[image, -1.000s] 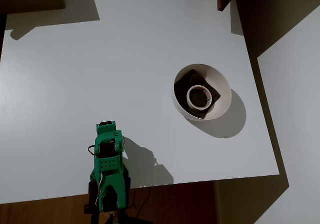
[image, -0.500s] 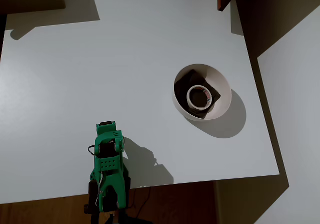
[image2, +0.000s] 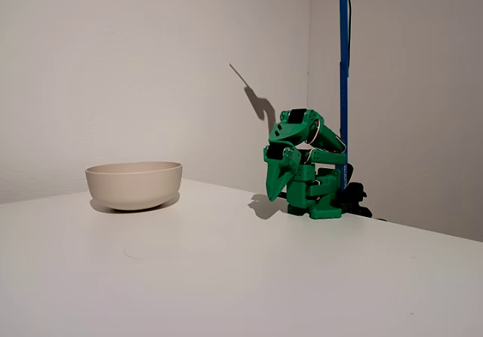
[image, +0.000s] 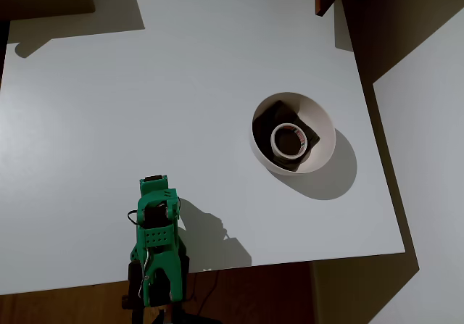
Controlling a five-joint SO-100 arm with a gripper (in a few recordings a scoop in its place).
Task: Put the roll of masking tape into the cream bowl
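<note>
Nothing moved, roll of masking tape [image: 289, 140] inside cream bowl [image: 322, 128]

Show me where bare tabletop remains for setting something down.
Nearly all of the white table is bare: the whole stretch left of the cream bowl and above the green arm. Only the bowl is crowded, holding the roll of masking tape on a dark cloth.

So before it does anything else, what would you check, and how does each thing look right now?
1. Roll of masking tape inside the cream bowl: ok, lying flat on the dark brown cloth.
2. Bowl upright on the white table: ok.
3. Green arm folded back, well apart from the bowl: ok.
4. Gripper holding nothing: ok, tip points down at the table.
5. Jaws open or shut: cannot tell.
</note>
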